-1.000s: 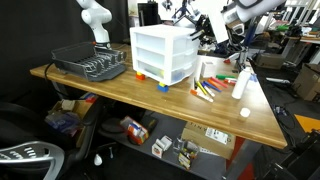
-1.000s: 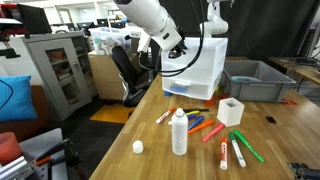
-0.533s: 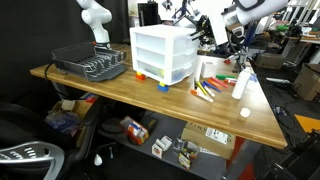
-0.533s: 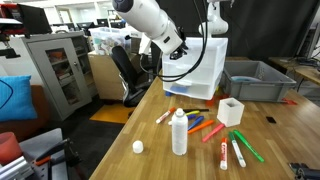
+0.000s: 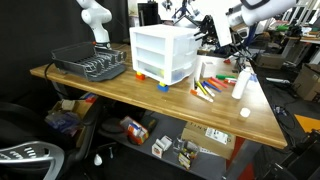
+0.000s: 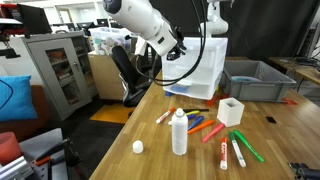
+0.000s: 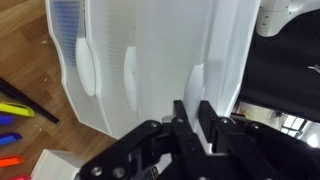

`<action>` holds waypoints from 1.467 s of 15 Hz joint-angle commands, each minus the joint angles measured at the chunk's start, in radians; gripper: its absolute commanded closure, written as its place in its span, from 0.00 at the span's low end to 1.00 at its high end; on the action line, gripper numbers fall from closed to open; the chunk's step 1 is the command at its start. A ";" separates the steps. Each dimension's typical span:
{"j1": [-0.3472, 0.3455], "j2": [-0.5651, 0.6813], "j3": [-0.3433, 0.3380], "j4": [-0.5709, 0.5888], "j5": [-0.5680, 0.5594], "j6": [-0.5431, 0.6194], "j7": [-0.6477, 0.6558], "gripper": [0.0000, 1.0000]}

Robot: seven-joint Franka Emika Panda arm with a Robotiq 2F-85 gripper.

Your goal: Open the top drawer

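My gripper point(image 7: 191, 118) sat at the handle point(image 7: 197, 84) of the top drawer point(image 7: 216, 50), jaws lined up on it for a pull, though whether they clamped it I couldn't tell.

A long wooden counter point(image 5: 140, 88) runs through the middle of the room, with cardboard boxes point(image 5: 212, 136) and other clutter stowed beneath it. Behind it in an exterior view hangs a dark backdrop point(image 5: 40, 30). Off to one side stand a grey metal cabinet point(image 6: 57, 70) and a black office chair point(image 6: 125, 68) on the grey floor point(image 6: 90, 140). Beyond them, a bright open office is crowded with desks.
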 commanded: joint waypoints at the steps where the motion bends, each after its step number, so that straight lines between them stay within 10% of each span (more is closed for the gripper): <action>1: 0.011 -0.048 -0.016 -0.051 0.046 -0.009 -0.060 0.95; 22: 0.014 -0.211 -0.013 -0.242 0.075 0.030 -0.127 0.95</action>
